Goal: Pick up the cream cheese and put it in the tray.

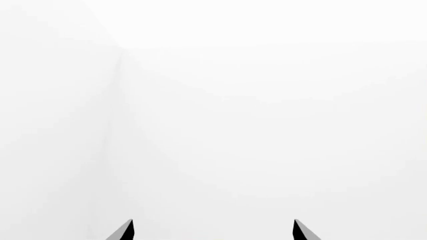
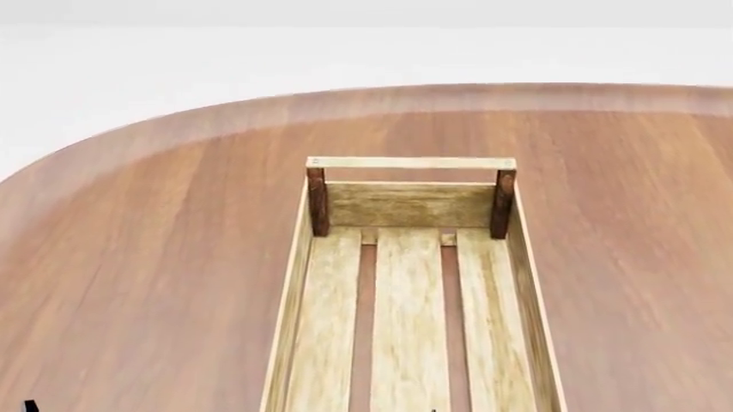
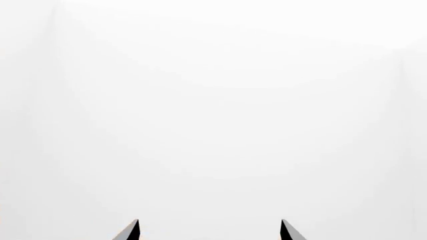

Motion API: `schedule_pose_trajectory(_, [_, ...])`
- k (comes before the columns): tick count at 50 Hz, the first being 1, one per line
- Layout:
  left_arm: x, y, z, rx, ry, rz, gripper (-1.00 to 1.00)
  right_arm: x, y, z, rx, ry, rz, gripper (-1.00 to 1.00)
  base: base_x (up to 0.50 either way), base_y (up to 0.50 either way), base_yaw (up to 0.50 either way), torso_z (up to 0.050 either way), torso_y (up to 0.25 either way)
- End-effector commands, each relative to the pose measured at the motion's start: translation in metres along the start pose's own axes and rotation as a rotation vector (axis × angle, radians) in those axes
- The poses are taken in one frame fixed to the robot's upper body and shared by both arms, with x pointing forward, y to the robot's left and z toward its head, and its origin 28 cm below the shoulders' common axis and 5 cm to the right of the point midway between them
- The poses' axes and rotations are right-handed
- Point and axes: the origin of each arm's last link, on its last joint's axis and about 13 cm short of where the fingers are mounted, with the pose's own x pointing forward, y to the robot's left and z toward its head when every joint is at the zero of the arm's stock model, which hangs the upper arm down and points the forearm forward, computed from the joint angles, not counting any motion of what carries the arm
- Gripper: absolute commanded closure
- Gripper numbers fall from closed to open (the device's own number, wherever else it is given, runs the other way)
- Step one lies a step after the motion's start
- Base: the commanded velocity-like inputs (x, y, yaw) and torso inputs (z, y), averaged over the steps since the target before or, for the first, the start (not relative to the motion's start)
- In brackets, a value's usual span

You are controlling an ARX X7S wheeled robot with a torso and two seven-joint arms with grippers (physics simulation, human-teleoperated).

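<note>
The tray [image 2: 410,163], a long crate of pale wooden slats with dark brown corner posts and a top rail at its far end, lies on the table in the middle of the head view and runs off the near edge. The cream cheese is out of view. In the left wrist view my left gripper [image 1: 213,230] is open, its two dark fingertips wide apart with only white wall beyond them. My right gripper [image 3: 209,230] is open too, facing blank white wall with nothing between its fingertips. Neither gripper is clearly seen from the head.
The brown wooden table [image 2: 137,257] has a rounded far edge, with white floor or wall beyond it. A tiny dark tip [image 2: 31,406] shows at the lower left corner of the head view.
</note>
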Motion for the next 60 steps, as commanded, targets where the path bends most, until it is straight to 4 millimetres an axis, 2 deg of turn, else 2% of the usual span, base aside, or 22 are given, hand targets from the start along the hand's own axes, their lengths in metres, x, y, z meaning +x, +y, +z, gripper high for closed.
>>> schedule_pose_trajectory(1, [0.0,0.0,0.0,0.0,-0.001,0.001,-1.0,0.0,0.0,0.0,-0.001,0.0,0.0,-1.0,0.15,0.0,0.0,0.0,0.0])
schedule_pose_trajectory(20, [0.0,0.0,0.0,0.001,-0.001,-0.002,-1.0,0.0,0.0,-0.002,0.015,0.015,0.008,-1.0,0.15,0.0,0.0,0.0,0.0])
schedule_pose_trajectory(43, [0.0,0.0,-0.001,-0.001,0.003,-0.002,-1.0,0.001,0.0,-0.003,-0.039,-0.022,-0.067,-1.0,0.0,0.0,0.0,0.0,0.0])
schedule_pose_trajectory(54, [0.002,0.0,-0.005,0.001,0.023,-0.007,-1.0,0.0,-0.002,-0.003,-0.099,-0.015,-0.142,-1.0,0.0,0.0,0.0,0.0,0.0])
schedule_pose_trajectory(60, [0.003,0.002,-0.004,-0.001,0.021,0.0,-1.0,0.006,-0.015,-0.003,-0.098,0.041,-0.254,-1.0,0.0,0.0,0.0,0.0,0.0])
